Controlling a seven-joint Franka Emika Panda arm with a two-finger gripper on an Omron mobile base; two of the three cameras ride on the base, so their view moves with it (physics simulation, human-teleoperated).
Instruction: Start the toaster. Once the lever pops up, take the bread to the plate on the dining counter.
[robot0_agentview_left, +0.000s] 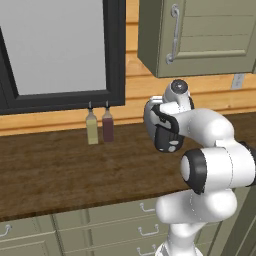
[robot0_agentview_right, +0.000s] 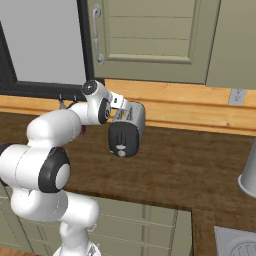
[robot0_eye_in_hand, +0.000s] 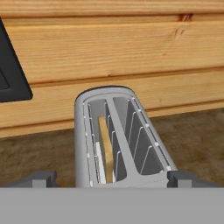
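The silver-grey toaster (robot0_agentview_right: 127, 127) stands on the dark wood counter (robot0_agentview_left: 60, 170) near the plank wall, its black end panel with the small knob (robot0_agentview_right: 121, 147) facing the base. In the left base view my arm hides much of the toaster (robot0_agentview_left: 165, 140). From the hand view I look down into the toaster's (robot0_eye_in_hand: 118, 140) two slots; the pale tan bread (robot0_eye_in_hand: 105, 148) sits upright in the left slot. My gripper (robot0_eye_in_hand: 113, 179) hovers over the toaster's near end, open, its fingertips (robot0_eye_in_hand: 41, 178) spread wider than the toaster and holding nothing.
Two slim bottles (robot0_agentview_left: 99, 126) stand by the black-framed window (robot0_agentview_left: 60, 50), left of the toaster. Wall cabinets (robot0_agentview_right: 150, 35) hang above. A pale grey vessel (robot0_agentview_right: 248, 175) and a sink corner (robot0_agentview_right: 240, 245) lie at the right. Drawers (robot0_agentview_left: 145, 230) run under the counter.
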